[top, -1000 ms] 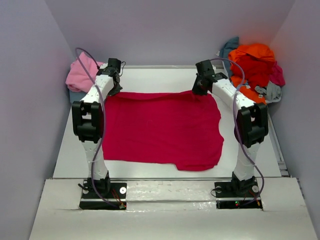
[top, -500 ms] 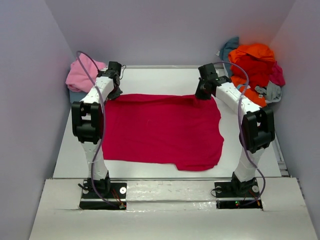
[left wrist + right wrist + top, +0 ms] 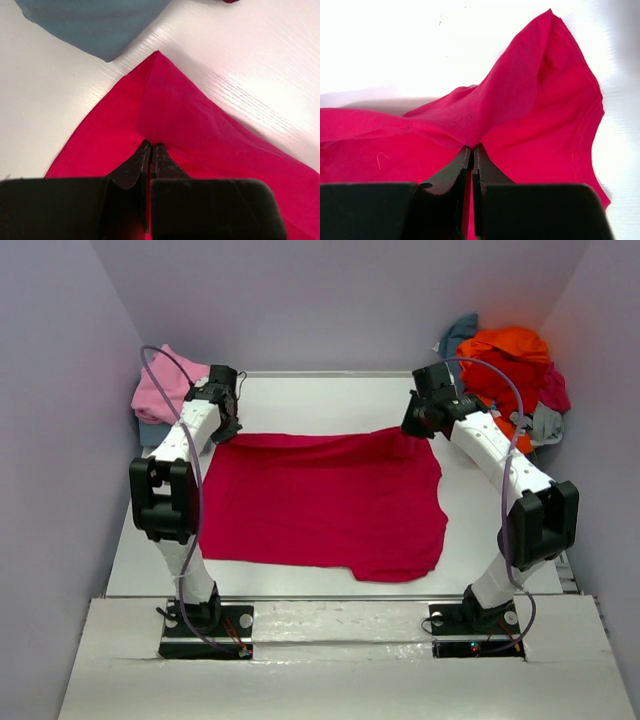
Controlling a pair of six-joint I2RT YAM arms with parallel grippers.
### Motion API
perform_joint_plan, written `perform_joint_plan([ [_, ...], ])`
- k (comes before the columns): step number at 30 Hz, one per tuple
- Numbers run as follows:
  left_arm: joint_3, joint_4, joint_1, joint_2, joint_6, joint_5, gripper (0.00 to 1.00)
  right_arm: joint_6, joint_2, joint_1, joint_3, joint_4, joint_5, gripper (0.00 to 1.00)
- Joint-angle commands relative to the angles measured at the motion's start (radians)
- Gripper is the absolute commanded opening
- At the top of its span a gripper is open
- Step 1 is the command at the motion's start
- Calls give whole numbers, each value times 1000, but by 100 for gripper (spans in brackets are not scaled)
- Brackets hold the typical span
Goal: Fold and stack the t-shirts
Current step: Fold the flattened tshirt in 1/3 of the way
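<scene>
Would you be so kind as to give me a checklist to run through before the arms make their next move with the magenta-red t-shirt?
1. Left claw shut on the magenta-red t-shirt, at its far left corner: ok.
2. Right claw shut on its far right corner: ok.
3. Shirt's body spread flat on the table: ok.
4. Dusty blue cloth apart from the held left corner: ok.
5. Right arm clear of the pile of shirts: cannot tell, they overlap in the top view.
</scene>
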Motion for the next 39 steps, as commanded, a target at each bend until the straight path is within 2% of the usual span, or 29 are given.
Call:
perform_joint_plan([
  [1, -14, 4, 6, -83, -11, 8, 6, -13, -46, -3, 2, -44, 10, 7],
  [12, -105, 16, 6, -175, -15, 78, 6, -24, -109, 16, -32, -111, 11, 7],
  [20, -172, 38, 17, -252, -41, 46, 6, -44, -86, 16, -54, -130, 4, 7],
  [30, -74, 27, 67, -264, -8, 28, 6, -74, 87, 16, 64, -124, -13, 7],
  [34, -19, 17, 77, -209, 14, 52, 6, -80, 140, 16, 101, -127, -18, 7],
  [39, -28, 16, 77, -192, 22, 77, 6, -82, 134, 16, 91, -125, -19, 7],
])
